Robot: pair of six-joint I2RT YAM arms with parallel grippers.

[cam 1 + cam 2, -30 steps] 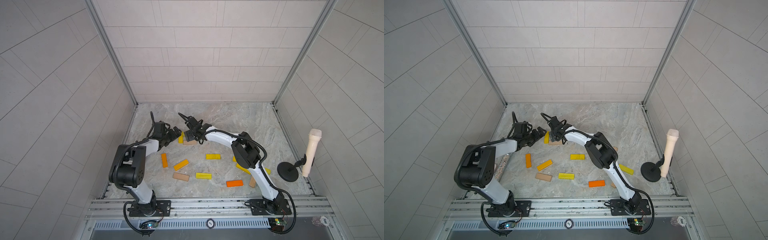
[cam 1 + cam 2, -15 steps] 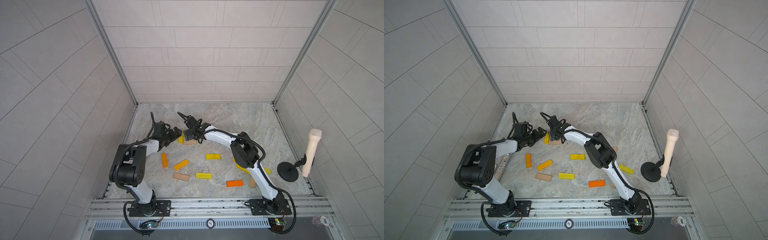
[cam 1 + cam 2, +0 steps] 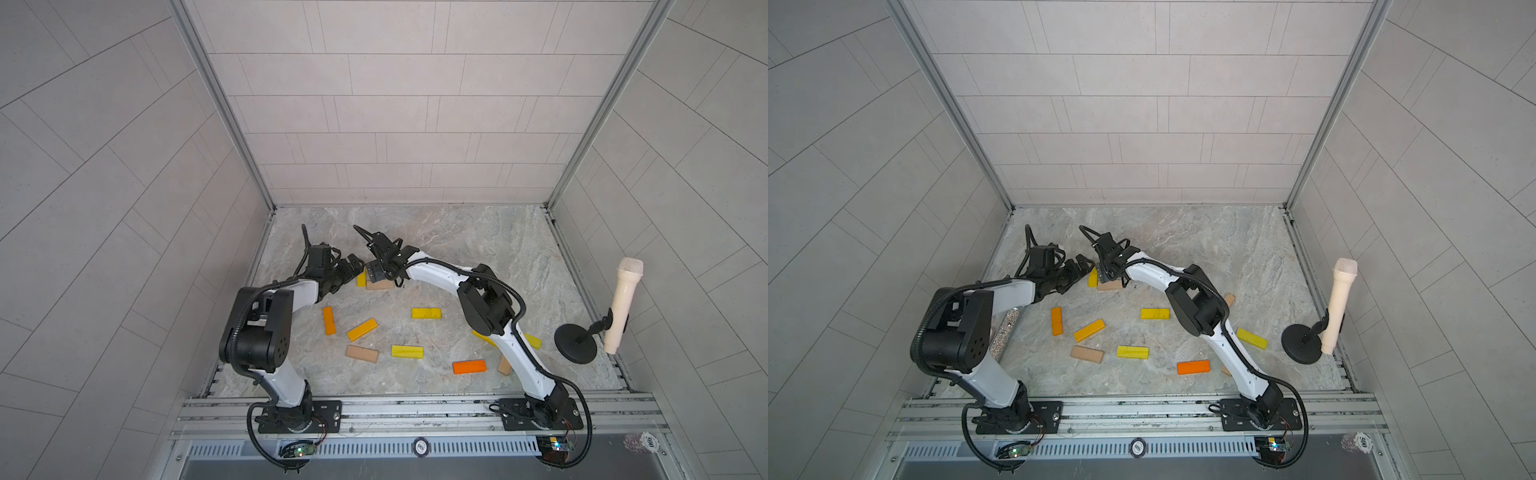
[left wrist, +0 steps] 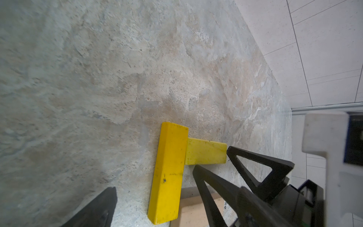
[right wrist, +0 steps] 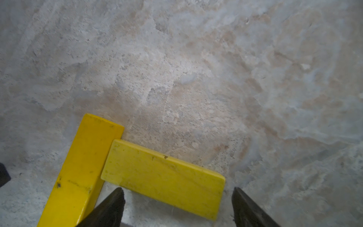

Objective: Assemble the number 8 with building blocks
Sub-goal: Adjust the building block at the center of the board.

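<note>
Almost nothing has moved this past second: our right gripper (image 3: 376, 272) still hangs wide open and empty, tips beside the pale bar (image 5: 163, 178). That bar butts the yellow bar (image 4: 169, 176) just ahead of our left gripper (image 3: 356, 266), fully open, empty. So the 8 (image 3: 1092, 277) is barely begun. The tan bar (image 3: 380, 286) is half hidden under the right gripper

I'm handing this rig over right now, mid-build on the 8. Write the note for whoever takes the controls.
Left gripper: open, empty, beside the yellow bar.
Right gripper: open, fingertips at the pale yellow bar, not clamped on it.
Done: the pale yellow bar butts the yellow bar's side at a right angle; a tan bar lies next to them.
Left: no loop is closed yet. Spare blocks lie nearer the arm bases, such as the orange block, yellow block and tan block.
</note>
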